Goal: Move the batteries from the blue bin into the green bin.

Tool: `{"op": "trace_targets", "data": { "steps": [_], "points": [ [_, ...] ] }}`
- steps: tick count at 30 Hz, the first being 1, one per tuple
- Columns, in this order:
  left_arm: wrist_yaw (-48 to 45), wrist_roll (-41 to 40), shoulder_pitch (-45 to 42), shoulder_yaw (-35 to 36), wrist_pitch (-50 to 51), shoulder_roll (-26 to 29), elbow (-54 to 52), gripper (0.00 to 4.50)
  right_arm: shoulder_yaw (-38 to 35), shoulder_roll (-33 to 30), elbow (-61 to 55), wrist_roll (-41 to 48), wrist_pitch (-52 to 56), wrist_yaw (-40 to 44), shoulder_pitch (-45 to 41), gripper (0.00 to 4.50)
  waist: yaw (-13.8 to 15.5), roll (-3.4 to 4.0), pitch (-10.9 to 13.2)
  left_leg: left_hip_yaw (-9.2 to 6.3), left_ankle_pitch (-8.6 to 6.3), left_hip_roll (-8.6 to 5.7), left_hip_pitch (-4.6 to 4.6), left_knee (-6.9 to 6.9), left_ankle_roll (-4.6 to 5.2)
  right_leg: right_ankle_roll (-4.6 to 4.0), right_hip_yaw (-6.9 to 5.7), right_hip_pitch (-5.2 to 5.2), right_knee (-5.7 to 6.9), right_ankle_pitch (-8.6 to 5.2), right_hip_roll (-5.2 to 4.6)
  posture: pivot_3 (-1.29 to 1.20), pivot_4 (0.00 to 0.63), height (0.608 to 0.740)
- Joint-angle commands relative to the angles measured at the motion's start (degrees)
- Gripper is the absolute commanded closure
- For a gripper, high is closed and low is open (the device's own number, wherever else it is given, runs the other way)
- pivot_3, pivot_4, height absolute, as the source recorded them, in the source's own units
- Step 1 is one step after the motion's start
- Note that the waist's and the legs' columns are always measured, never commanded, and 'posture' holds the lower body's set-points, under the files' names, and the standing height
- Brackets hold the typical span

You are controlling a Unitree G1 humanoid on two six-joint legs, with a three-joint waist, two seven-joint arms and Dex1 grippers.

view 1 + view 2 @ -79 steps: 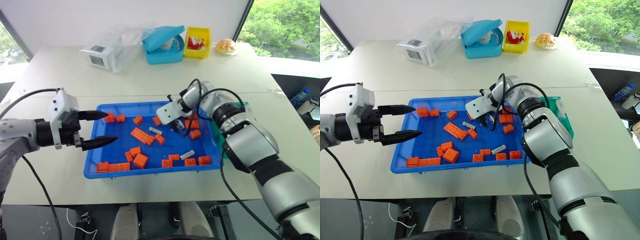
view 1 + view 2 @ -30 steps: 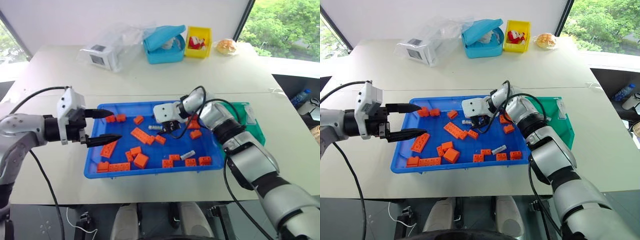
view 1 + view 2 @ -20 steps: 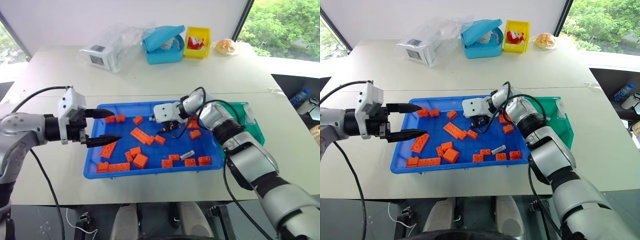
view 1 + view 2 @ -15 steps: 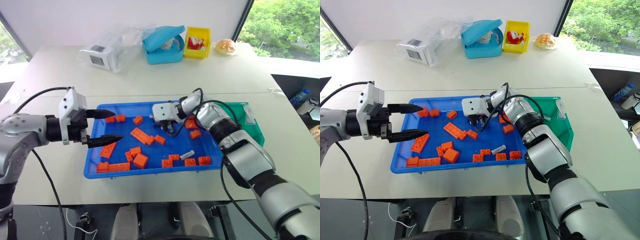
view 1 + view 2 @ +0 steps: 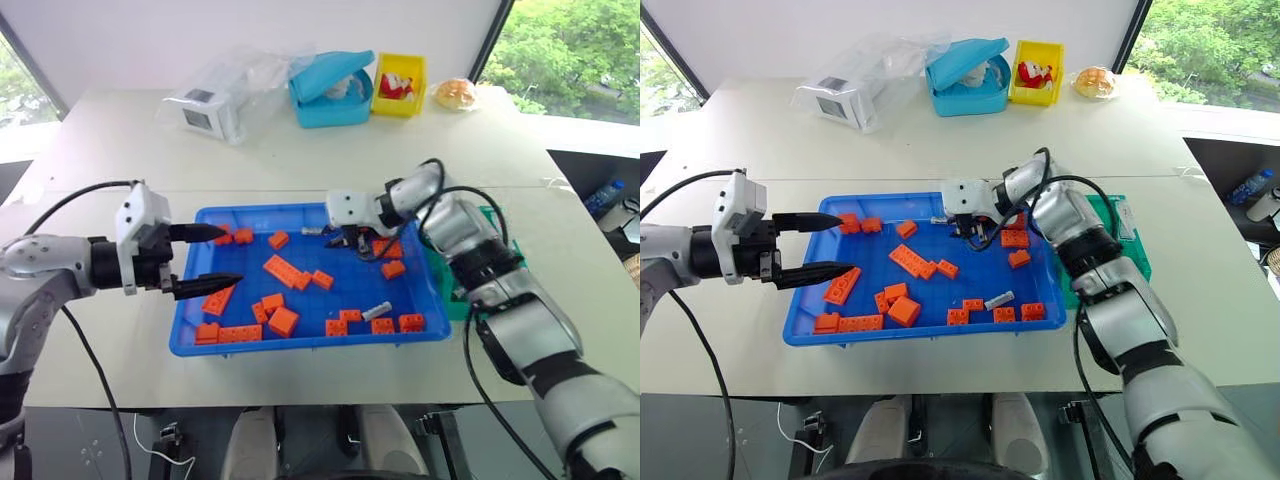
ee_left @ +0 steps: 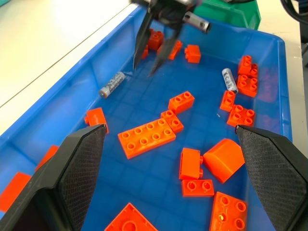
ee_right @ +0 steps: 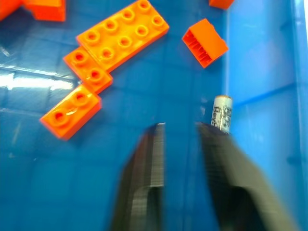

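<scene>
From the head views we are seeing the whole table (image 5: 300, 160): the blue bin (image 5: 190, 335) in front, the green bin (image 5: 1137, 262) touching its right end, mostly hidden by the right arm. The left wrist view is giving us more: a battery (image 6: 111, 84) lying on the blue bin's floor against its far wall, and a second battery (image 6: 230, 80) among the bricks near the right end. The right wrist view is showing the first battery (image 7: 221, 112) up close, a silver-grey cylinder with dark print, lying just beside one finger and outside the gap.

Our right tool (image 5: 347, 238) is hanging over the far part of the blue bin with its fingers parted and nothing between them. Our left tool (image 5: 222, 257) is hovering over the bin's left end, spread wide and empty.

The blue bin is holding scattered orange bricks (image 5: 282, 270) and both batteries. At the far edge of the table, a light-blue box (image 5: 330, 90) and a yellow bin (image 5: 400, 85) are standing side by side.
</scene>
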Motion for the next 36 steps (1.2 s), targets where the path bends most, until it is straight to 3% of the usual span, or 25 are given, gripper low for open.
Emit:
{"op": "trace_targets", "data": {
  "steps": [1,9,18,27,35,36],
  "points": [
    [0.03,0.09,-1.27,0.67,-1.24,-0.01,-0.51,0.0,0.15,-0.29,-5.1,-1.35,3.53,-3.0,1.24,2.75,-0.25,0.0,0.0,0.01,0.0,0.0,0.0,0.0,0.0,0.0,0.0,0.0,0.0,0.0,0.0,0.0,0.15,0.736],
    [-0.68,1.22,-5.3,-2.3,-1.9,-1.0,1.9,0.0,1.14,3.92,0.29,-3.89,7.12,-12.61,0.08,2.75,-0.27,-0.01,0.0,0.01,0.0,-0.01,-0.02,0.0,0.0,0.0,0.01,-0.03,0.01,0.0,0.02,0.0,0.15,0.736],
    [-1.09,1.56,-5.57,-2.43,-1.98,-1.18,2.05,0.0,1.79,6.83,4.85,-4.07,5.55,-16.49,-1.49,2.75,-0.28,-0.01,0.0,0.0,0.0,-0.01,-0.05,0.0,0.0,0.0,0.01,-0.05,-0.01,0.0,0.02,0.0,0.15,0.736],
    [-0.27,1.24,-4.27,-1.51,-1.7,-1.44,0.84,0.0,3.18,9.14,11.76,-5.03,5.0,-17.73,-3.89,2.75,-0.38,-0.01,0.0,0.0,0.0,0.0,-0.04,0.0,0.0,0.0,0.01,-0.05,0.0,0.0,0.02,0.0,0.15,0.736],
    [0.25,1.25,-2.91,-0.75,-2.12,-1.63,0.31,0.0,3.4,10.42,14.33,-3.48,9.62,-12.6,-4.77,2.75,-0.33,-0.02,-0.01,0.0,0.0,0.0,-0.04,0.0,0.0,0.0,0.02,-0.04,0.0,0.0,0.02,0.0,0.15,0.736],
    [0.31,1.24,-2.86,-0.69,-2.15,-1.65,0.31,0.0,3.45,10.37,14.35,-3.4,9.82,-12.15,-4.74,2.99,-0.33,-0.02,-0.01,-0.01,0.0,0.0,-0.03,0.0,0.0,0.0,0.01,-0.04,0.0,0.0,0.02,0.0,0.15,0.736]
  ]
}}
